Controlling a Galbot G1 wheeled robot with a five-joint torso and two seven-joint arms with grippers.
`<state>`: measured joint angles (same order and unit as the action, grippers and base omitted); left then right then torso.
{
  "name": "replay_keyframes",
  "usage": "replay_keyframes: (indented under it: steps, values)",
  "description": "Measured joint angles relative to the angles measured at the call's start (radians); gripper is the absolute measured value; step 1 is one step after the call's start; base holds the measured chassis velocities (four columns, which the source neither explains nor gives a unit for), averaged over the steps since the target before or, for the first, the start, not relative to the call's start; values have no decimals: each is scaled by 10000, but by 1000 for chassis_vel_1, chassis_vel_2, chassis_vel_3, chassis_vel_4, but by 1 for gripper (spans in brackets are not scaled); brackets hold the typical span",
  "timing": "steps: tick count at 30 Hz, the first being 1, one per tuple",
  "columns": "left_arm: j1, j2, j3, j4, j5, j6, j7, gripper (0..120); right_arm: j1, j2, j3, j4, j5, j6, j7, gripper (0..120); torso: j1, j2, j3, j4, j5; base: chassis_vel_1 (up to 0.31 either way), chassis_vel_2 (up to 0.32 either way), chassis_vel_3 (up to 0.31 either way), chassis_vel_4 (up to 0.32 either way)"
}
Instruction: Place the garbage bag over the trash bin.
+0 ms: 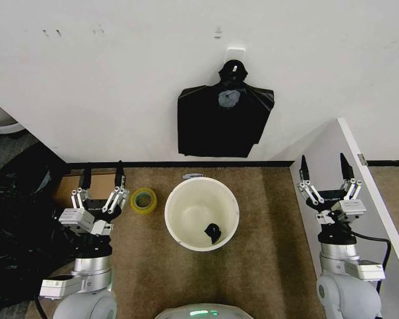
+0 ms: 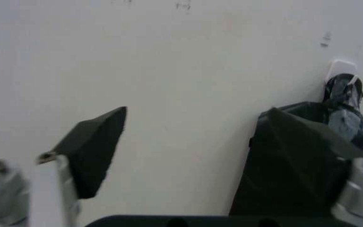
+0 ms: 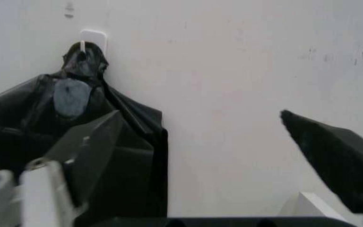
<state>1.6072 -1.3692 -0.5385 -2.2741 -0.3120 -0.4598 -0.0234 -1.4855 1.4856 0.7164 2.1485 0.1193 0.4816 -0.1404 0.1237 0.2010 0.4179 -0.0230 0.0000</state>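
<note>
The trash bin (image 1: 188,211), a round white bucket with a cream inside, stands on the brown floor in the middle of the head view, with a small black scrap (image 1: 213,232) at its bottom. The garbage bag, a squarish black bag (image 1: 224,123) with a knotted top, hangs from a white wall hook (image 1: 234,50) above the bin; both wrist views show it too (image 2: 295,161) (image 3: 24,123). My left gripper (image 1: 103,171) is open left of the bin. My right gripper (image 1: 324,165) is open to its right. Both point at the wall and hold nothing.
A yellow tape roll (image 1: 143,200) lies on the floor between my left gripper and the bin. A big dark heap of black material (image 1: 13,232) fills the left side. A white slanted panel (image 1: 332,149) runs along the right, under my right arm.
</note>
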Motion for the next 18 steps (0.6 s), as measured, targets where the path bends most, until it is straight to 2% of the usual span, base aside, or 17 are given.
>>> replay_keyframes:
  steps: [3,18]
  values:
    - [-16,-8,7,55,45,3,-5,100,22,0,-8,-45,-43,-1,2,100,0,0,0,0,0,0,0,0,0]
    - [-53,-39,131,29,388,251,-283,100,55,11,-55,-94,-133,-13,-18,100,0,0,0,0,0,0,0,0,0]
